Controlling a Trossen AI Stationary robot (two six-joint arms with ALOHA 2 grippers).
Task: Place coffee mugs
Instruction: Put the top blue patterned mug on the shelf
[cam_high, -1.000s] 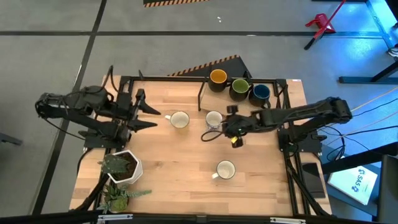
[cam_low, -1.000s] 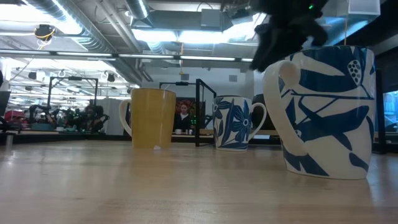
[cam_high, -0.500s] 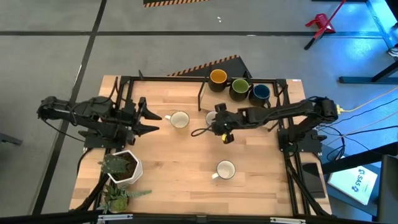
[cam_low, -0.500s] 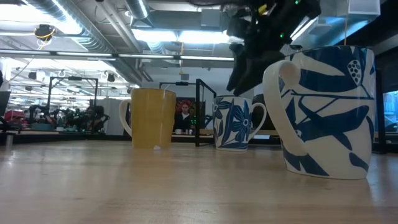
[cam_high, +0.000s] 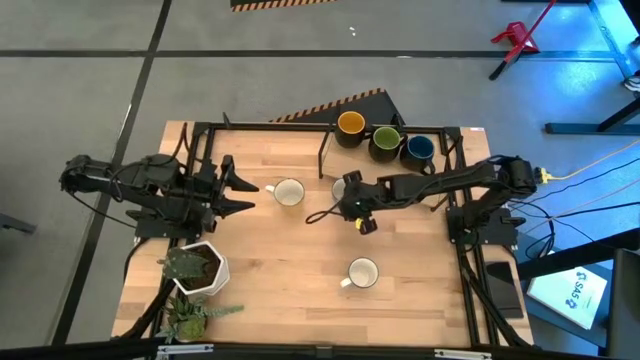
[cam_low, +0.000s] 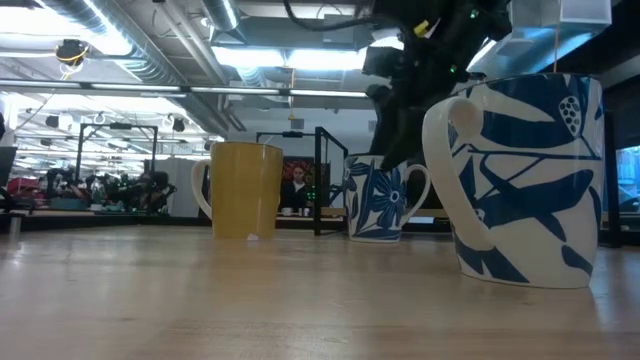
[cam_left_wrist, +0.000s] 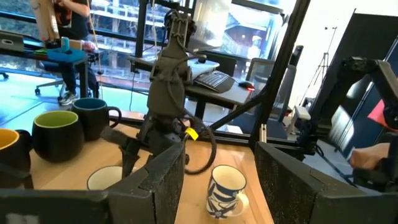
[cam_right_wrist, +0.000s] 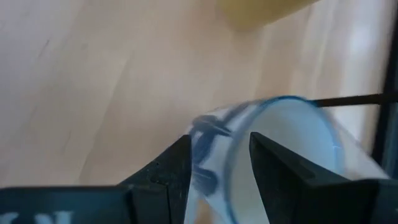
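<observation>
White-and-blue mug (cam_right_wrist: 273, 149) stood mid-tabletop (cam_high: 280, 270), its rim between the right gripper's (cam_right_wrist: 219, 163) parted fingers, apparently poised for a rim grasp. Left gripper (cam_high: 240, 188) waited open beside a yellow mug (cam_high: 288, 192).

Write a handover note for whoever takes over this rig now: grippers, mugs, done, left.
Right gripper: open, astride the wall of the middle white mug, not yet closed.
Left gripper: open, waiting beside the left yellow mug.
Other white mug: alone near the front.
Done, apparently: yellow-lined mug, green mug and blue mug lined up at the back.
Left: likely the two white mugs and the yellow mug.
</observation>
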